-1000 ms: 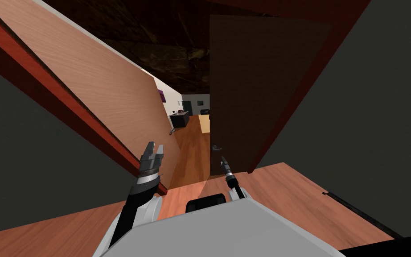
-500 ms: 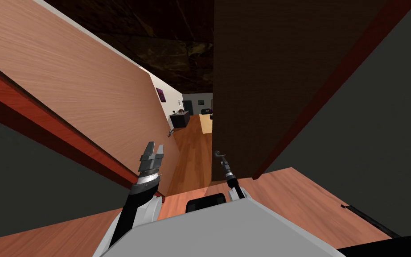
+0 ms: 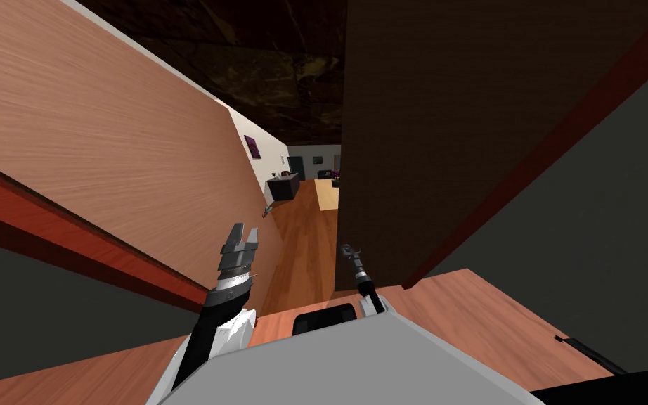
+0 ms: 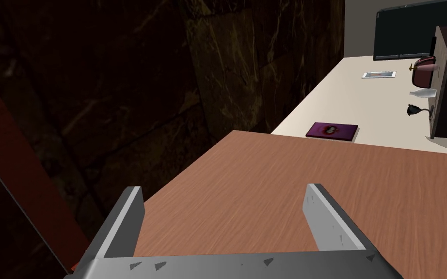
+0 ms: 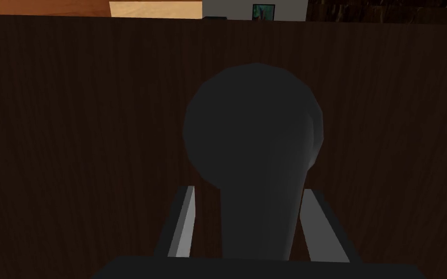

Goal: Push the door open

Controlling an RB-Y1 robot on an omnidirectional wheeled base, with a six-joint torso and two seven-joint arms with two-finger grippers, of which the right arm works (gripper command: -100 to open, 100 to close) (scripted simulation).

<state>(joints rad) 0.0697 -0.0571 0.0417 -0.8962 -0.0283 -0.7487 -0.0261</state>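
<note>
Our right gripper point(image 3: 349, 252) is at the dark door point(image 3: 456, 126), with the round dark handle point(image 5: 251, 126) between its jaws. We cannot tell if the jaws pinch it. The dark door stands on our right and is partly open, so we see a wood floor point(image 3: 308, 239) through the gap. Our left gripper point(image 3: 244, 232) is up beside the light door point(image 3: 140, 140), with its jaws spread wide and nothing in them.

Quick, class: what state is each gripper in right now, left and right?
Left gripper: open, holding nothing.
Right gripper: partly open around the dark door handle.
</note>
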